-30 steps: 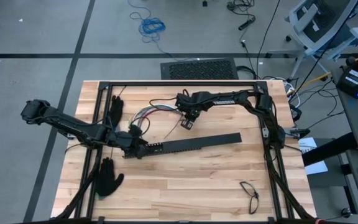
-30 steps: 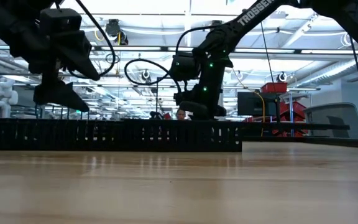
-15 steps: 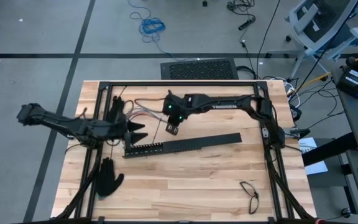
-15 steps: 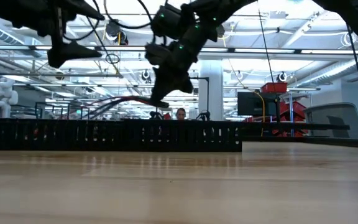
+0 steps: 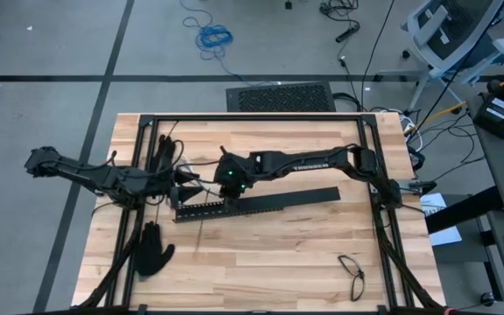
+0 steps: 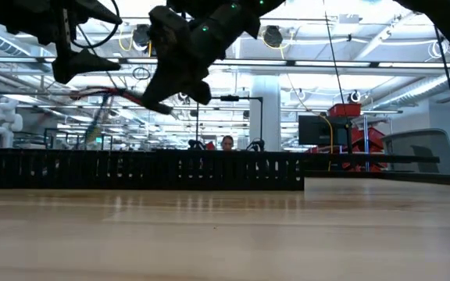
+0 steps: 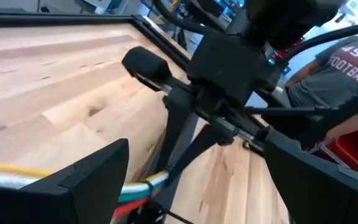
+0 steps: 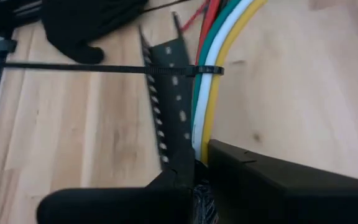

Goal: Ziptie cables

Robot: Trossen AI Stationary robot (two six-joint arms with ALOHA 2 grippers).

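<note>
We saw the right gripper [image 5: 220, 179] left of centre in the high view, its fingers [image 8: 247, 180] clamped together beside the cables [image 8: 211, 93], the striped bundle of red, green, white and yellow running out from behind them in the right wrist view. A ziptie [image 8: 104, 69] was looped around that bundle, its thin dark tail sticking straight out to one side. Just left of it in the high view the left gripper [image 5: 189, 183] hovered with its fingers [image 7: 82, 180] spread wide apart, the same bundle passing between them in the left wrist view; whether they touched it we could not tell. In the low view both grippers hung high in the upper left, the cables lifted off the worktop [image 5: 269, 254]. Below them lay a long black slotted bar [image 5: 269, 201]. A black glove [image 5: 151, 249] lay lower left, another glove [image 5: 163, 150] above the left gripper, and a pair of glasses [image 5: 352, 273] lower right.
</note>
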